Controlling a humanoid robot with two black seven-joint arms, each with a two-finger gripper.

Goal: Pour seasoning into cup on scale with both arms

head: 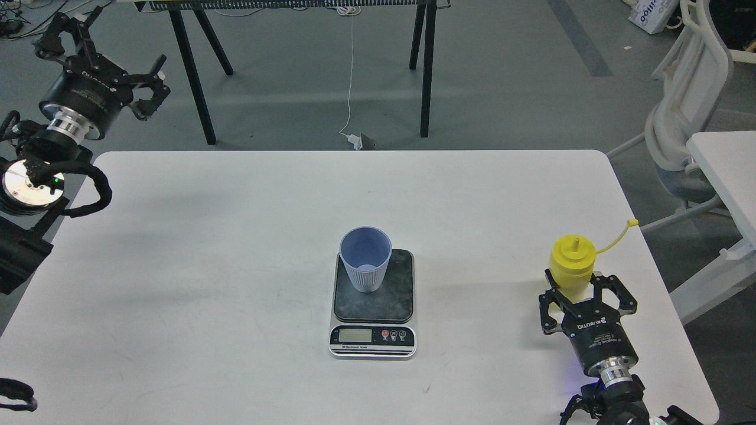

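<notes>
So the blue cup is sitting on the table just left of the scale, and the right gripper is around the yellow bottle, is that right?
Not quite. The head view shows the cup standing on the scale, on the rear left part of its dark weighing plate, not on the table beside it. The rest holds: the right gripper has its fingers on either side of the yellow bottle near the table's right edge.

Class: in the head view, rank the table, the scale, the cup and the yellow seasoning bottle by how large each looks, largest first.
1. Table
2. Scale
3. Cup and seasoning bottle: they look about alike; the right gripper hides the bottle's lower part, so no ranking between them.
</notes>
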